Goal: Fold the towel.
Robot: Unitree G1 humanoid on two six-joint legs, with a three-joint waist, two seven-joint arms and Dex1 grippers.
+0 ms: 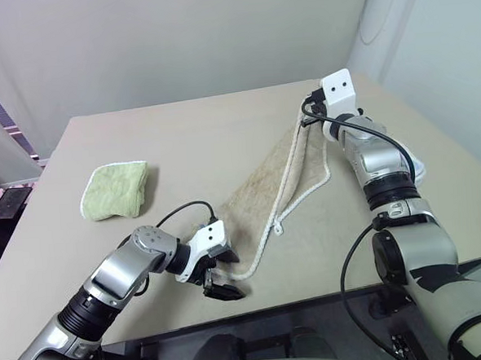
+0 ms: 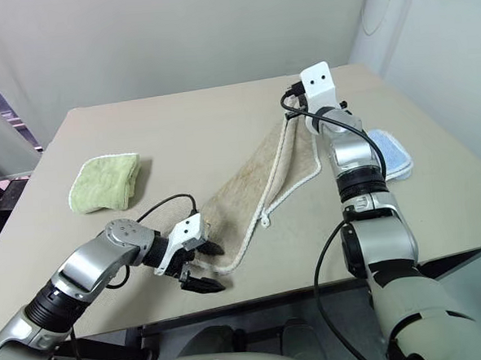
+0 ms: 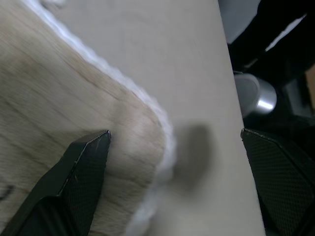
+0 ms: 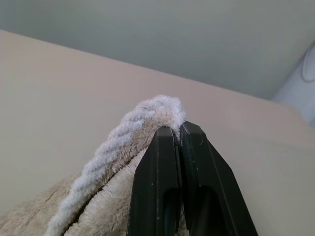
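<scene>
Left gripper [image 1: 217, 273] gapes wide, low; right gripper [image 4: 178, 132] pinched, raised.

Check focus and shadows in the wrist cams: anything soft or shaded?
Left wrist view: the towel corner and white edging look soft and close; a dim shadow lies on the table beside that corner. Right wrist view: the fingers and pinched towel edge look fairly sharp.

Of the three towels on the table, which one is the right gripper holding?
The beige towel with white corded edging: the right gripper is shut on its far corner. The green towel and the blue towel lie folded, untouched.
</scene>
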